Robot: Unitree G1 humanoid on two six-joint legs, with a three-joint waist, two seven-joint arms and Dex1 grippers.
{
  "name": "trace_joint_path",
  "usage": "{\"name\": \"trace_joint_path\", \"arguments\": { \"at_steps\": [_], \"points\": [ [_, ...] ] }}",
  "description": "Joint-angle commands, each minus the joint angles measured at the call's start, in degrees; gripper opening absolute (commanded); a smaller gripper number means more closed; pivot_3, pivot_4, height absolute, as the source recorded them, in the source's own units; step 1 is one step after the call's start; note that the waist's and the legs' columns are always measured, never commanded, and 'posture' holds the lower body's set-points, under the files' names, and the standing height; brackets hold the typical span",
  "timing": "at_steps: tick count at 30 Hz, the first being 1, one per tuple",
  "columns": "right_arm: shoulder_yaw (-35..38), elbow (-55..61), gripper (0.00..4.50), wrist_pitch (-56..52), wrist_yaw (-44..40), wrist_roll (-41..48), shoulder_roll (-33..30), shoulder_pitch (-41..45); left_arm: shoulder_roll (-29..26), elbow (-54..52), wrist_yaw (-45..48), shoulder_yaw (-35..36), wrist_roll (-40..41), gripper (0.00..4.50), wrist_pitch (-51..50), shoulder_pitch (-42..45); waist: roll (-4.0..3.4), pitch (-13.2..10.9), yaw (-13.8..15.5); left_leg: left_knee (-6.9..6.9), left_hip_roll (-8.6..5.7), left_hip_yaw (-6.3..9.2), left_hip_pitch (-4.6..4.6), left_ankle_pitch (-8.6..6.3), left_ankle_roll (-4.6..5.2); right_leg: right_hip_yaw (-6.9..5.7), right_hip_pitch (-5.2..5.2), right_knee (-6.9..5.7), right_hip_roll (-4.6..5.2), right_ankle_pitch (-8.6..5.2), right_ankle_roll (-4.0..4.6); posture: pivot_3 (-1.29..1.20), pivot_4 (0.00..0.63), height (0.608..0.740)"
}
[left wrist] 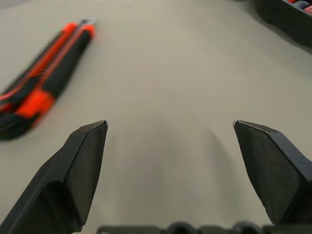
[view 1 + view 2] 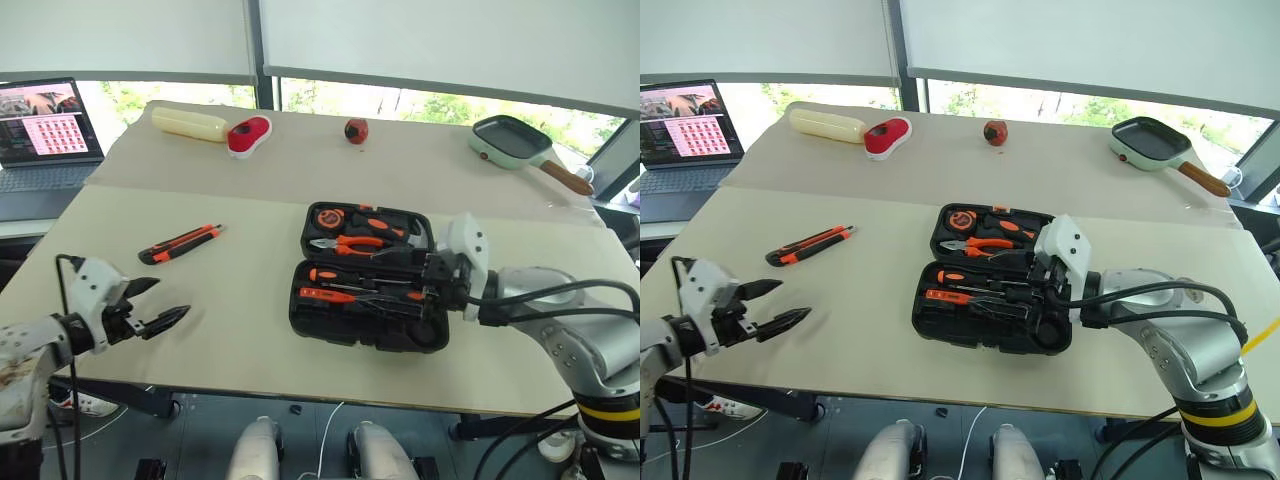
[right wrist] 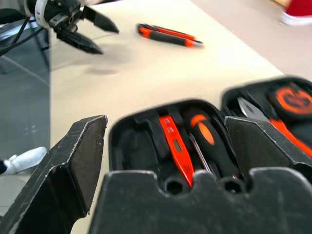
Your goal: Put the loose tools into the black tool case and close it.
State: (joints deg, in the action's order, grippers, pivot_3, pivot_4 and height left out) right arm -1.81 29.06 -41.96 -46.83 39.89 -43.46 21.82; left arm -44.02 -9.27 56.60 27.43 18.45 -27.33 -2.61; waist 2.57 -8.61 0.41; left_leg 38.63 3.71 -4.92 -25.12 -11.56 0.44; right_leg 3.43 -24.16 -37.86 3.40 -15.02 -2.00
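The black tool case (image 2: 350,335) lies open in the middle of the table. Both halves hold orange-and-black tools: pliers (image 2: 350,243) in the far half, screwdrivers (image 3: 207,139) and a slim orange tester (image 3: 174,146) in the near half. A loose utility knife (image 2: 180,243) lies on the table left of the case, also seen in the left wrist view (image 1: 44,83). My left gripper (image 2: 172,297) hovers open and empty near the front left, short of the knife. My right gripper (image 2: 420,282) is open at the case's right end, its fingers (image 3: 83,156) wide over the near half, holding nothing.
At the back stand a green frying pan (image 2: 515,140), a small red object (image 2: 355,130), a red-and-white shoe and a pale yellow bottle (image 2: 188,123). A laptop (image 2: 45,125) sits beyond the table's left edge. The front edge runs just below both grippers.
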Motion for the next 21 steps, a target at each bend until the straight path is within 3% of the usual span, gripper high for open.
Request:
{"name": "trace_joint_path", "arguments": {
  "at_steps": [1, 6, 12, 17, 21],
  "points": [
    [-0.20, -0.95, 4.50, 1.94, -2.12, -0.93, 0.35, 1.84, -2.89, 3.65, -1.30, -1.12, -0.63, 4.46, 2.79, 4.62, 0.01, 0.00, 0.29, 0.00, 0.00, -0.02, 0.00, 0.00, 0.00, 0.00, 0.02, 0.00, 0.00, 0.01, 0.02, 0.00, 0.150, 0.740],
    [-0.26, -0.40, 4.50, 1.51, -2.36, -1.30, 0.96, 2.09, -7.80, 24.79, 1.54, -12.09, -7.51, 4.46, 11.10, 22.93, 0.02, 0.01, 0.36, 0.00, -0.02, -0.10, -0.04, 0.02, -0.02, -0.03, 0.01, -0.11, -0.11, 0.05, 0.12, 0.00, 0.150, 0.740],
    [2.44, 4.21, 4.50, 0.28, -0.19, -0.35, 0.32, -2.21, -7.90, 55.66, 6.13, -25.11, -17.78, 4.46, 22.67, 46.37, 0.04, 0.02, 0.10, -0.02, -0.02, -0.16, -0.17, 0.01, -0.01, -0.02, -0.06, -0.08, -0.22, 0.05, 0.11, 0.00, 0.150, 0.740],
    [5.06, 8.46, 4.50, -0.65, 3.20, 0.21, 0.33, -6.54, -5.77, 71.52, 3.76, -32.48, -25.79, 4.46, 28.40, 56.05, 0.05, 0.01, -0.24, -0.05, 0.00, -0.17, -0.20, -0.02, 0.01, 0.01, -0.10, -0.12, -0.26, 0.04, 0.10, 0.00, 0.150, 0.740],
    [6.96, 11.45, 4.50, -1.49, 5.54, 1.08, 0.12, -9.68, -3.46, 79.30, 0.53, -34.80, -29.08, 4.46, 26.73, 60.87, 0.10, 0.02, -0.02, -0.04, -0.01, -0.12, -0.22, -0.01, 0.01, 0.00, -0.08, -0.12, -0.25, 0.04, 0.09, 0.00, 0.150, 0.740]
  ]
}}
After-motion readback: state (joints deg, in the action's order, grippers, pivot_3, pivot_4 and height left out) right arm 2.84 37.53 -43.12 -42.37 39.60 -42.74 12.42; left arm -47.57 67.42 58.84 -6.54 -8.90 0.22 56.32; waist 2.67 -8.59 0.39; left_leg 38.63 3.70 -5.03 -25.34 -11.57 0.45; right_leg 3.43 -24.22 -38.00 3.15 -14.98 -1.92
